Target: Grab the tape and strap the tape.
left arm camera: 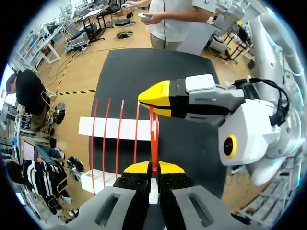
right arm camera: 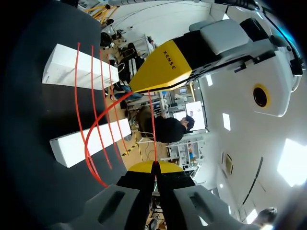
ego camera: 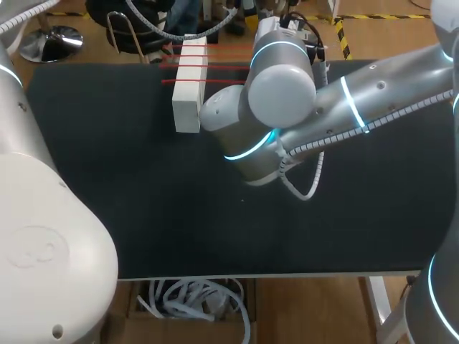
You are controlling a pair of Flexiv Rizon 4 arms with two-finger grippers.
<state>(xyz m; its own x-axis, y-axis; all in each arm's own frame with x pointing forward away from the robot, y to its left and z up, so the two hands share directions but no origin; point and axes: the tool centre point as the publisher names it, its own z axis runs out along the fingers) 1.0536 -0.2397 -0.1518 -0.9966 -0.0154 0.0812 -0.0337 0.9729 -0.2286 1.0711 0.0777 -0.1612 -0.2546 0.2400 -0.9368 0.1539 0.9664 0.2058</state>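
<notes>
From above, red tape is strung across a white block at the far side of the desk. Left wrist: the left hand is clenched on a tape strand beside the block. Right wrist: the right hand is clamped on tape too.

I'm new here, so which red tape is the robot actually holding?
On the black table sit two white blocks crossed by several red strands. Close by, the held tape stretches between the left gripper and the right gripper; unlike the others, both grippers pinch it.
</notes>
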